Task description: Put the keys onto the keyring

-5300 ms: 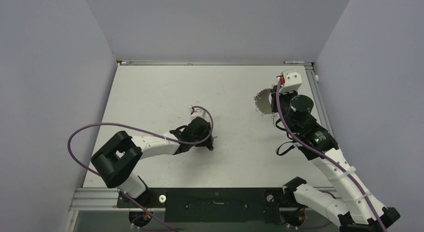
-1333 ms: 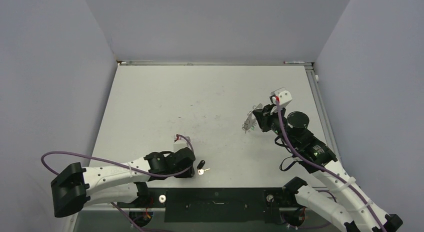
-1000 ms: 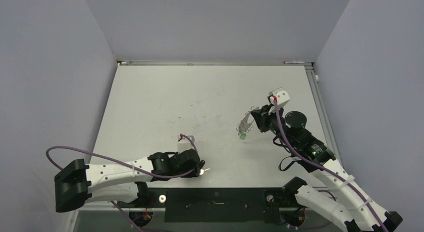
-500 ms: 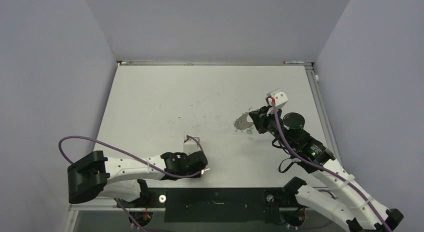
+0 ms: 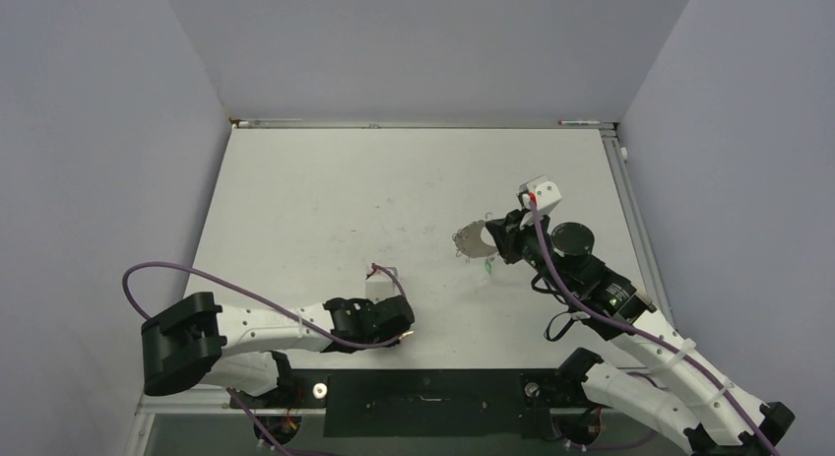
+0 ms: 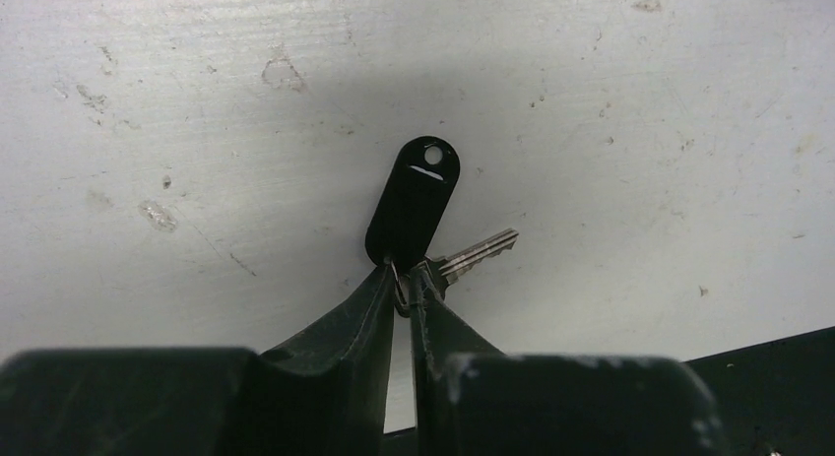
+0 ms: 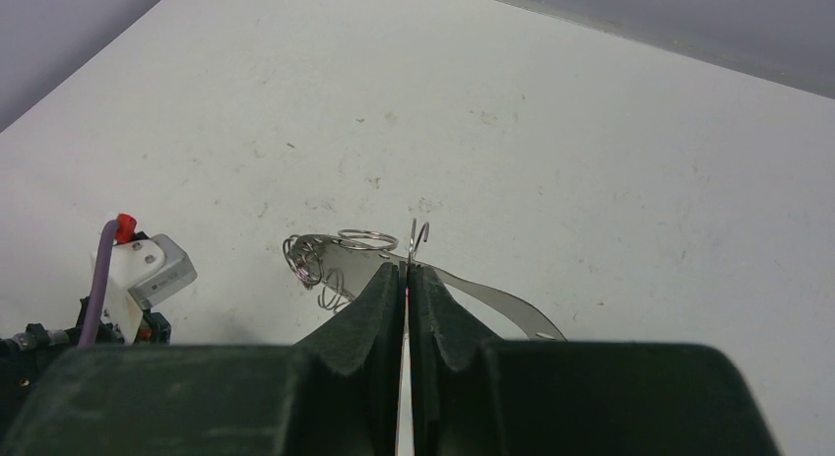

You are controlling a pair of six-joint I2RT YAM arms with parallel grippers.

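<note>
- The left fingers (image 6: 359, 318) stand almost together. They close at the small ring that joins the black tag to the silver key.
- The key lies flat on the desk (image 5: 295, 200), close to the near edge and left of the middle.
- In the left wrist view, the long axis of the black tag runs straight away from the fingertips. The blade splays off to the right at a shallow angle.
- The right fingers (image 7: 379, 298) are pressed together on the edge of the keyring's flat metal plate. They hold it clear of the desk, right of centre and about midway between the near and far edges.
- A green tag (image 5: 488, 266) hangs below the plate.
- One of the plate's small wire hooks stands up just past the right fingertips. This is probably the entry point for the key.
- Governing relation: the keyring lies up-desk and to the right of the key, well apart from it. The left arm is the only arm at the key, and the right arm is the only arm at the keyring.
- Next move (judgement): lift the key and carry it toward the far right, with the hole in the black tag turned to face the hook.
- Open room: bare desk lies between the two arms and nothing stands in that path.
- Edge hazard: the near edge and the dark base bar sit just behind the left fingers. There is little margin if the key slips toward the arms.
- Grip hazard: the hold on the joint is narrow, so the black tag may swing on lifting.
</note>
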